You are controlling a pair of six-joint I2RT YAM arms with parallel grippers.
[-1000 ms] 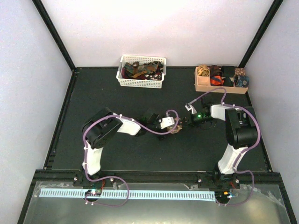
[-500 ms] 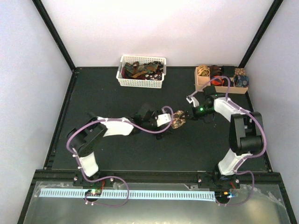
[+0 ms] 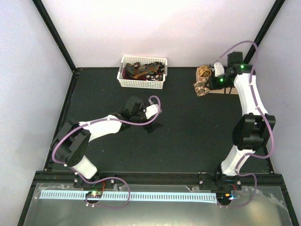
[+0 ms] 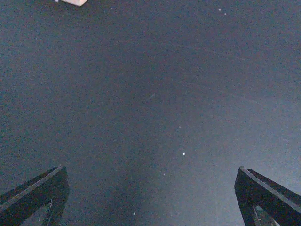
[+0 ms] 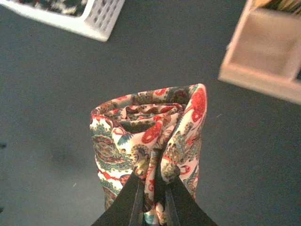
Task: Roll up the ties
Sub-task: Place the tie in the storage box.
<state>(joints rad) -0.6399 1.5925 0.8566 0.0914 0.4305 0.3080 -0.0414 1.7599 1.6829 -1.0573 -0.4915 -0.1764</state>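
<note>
**Rolled tie hangs at the box's corner, right arm carrying**

A black mat (image 3: 188,146) covers the table between pale walls. On it a white basket (image 3: 141,84) of loose ties (image 3: 142,70) stands at 11 o'clock and a wooden box (image 5: 249,77) at 1 o'clock.

The right gripper (image 5: 153,181) is pinched nearly closed on the rolled tie (image 5: 141,136), a red, green and beige floral print. The fingers grip the coil's wall from above. The spiral's open end faces the wrist camera, so the roll's axis seems to run roughly along the fingers.

From overhead, the roll hangs at the box's near left corner. In the wrist view, the nearest compartment, which looks empty, lies at 2 o'clock from the roll. Setting the roll down probably calls for a short carry that way, then a lowering with the coil kept upright.

The left gripper (image 4: 150,172) is spread wide with nothing between its fingers. It is over bare mat near the table's middle, well apart from the box. The right arm is plainly the nearer one.
</note>
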